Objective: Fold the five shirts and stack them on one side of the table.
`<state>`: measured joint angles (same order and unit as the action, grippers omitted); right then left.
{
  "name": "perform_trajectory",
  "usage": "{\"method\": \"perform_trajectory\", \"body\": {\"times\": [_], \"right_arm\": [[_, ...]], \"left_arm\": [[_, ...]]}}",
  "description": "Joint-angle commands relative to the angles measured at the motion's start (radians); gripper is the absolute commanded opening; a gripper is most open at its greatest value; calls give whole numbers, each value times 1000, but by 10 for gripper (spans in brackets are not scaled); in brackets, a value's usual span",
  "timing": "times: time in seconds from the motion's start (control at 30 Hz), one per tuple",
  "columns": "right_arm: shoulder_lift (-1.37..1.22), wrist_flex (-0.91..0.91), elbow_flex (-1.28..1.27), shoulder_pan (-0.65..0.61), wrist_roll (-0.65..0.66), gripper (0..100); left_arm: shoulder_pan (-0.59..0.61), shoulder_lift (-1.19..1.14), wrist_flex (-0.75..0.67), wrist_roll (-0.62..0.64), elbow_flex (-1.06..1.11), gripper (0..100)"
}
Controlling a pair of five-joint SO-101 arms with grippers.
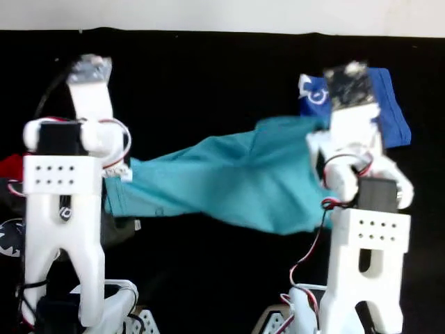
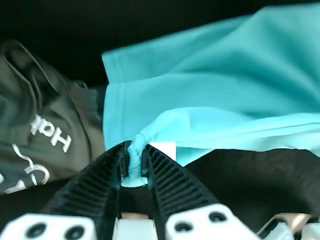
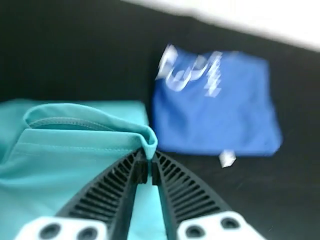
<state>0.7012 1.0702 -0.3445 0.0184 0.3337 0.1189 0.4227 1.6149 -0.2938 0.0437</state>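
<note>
holding the teal shirt [image 1: 229,181] spread between left gripper [image 2: 134,152] and right gripper [image 3: 147,157], clenched on opposite hems; probably handling soft, light, saggy, so gripping at hems.

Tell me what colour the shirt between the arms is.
The shirt is teal; the high view shows it best.

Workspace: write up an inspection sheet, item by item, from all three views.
Surface: black table.
Job's things: teal shirt stretched between both arms; blue shirt folded at the far side; dark printed shirt crumpled beside the teal one.
Clutter: red cloth at the table's edge, kind unclear.
Hands: left hand shut on the teal shirt's edge; right hand shut on its hem.
Cables: red and white wires loop along the arms.
Surroundings: pale wall behind the table.
</note>
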Motion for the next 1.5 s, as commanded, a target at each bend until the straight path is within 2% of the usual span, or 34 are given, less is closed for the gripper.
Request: {"method": "perform_trajectory", "body": {"times": [0.0, 0.23, 0.4, 0.57, 0.9, 1.13, 1.47], "right_arm": [[-41, -25, 263, 18, -15, 5], [-91, 53, 558, 19, -15, 5], [-84, 61, 673, 19, -15, 5], [-90, 67, 849, 93, -15, 5], [-82, 67, 1055, 131, -15, 5], [-82, 67, 1219, 137, -15, 5], [-88, 94, 1242, 133, -15, 5]], "left_arm": [[-16, 16, 49, -3, -194, 9], [-35, 18, 126, -3, -415, 9], [-44, 18, 138, -3, -593, 9], [-42, 102, 137, -3, -705, 9], [-42, 260, 126, -5, -711, 9], [-41, 335, 57, -5, -711, 9], [-41, 348, 51, -5, -616, 9]]}}
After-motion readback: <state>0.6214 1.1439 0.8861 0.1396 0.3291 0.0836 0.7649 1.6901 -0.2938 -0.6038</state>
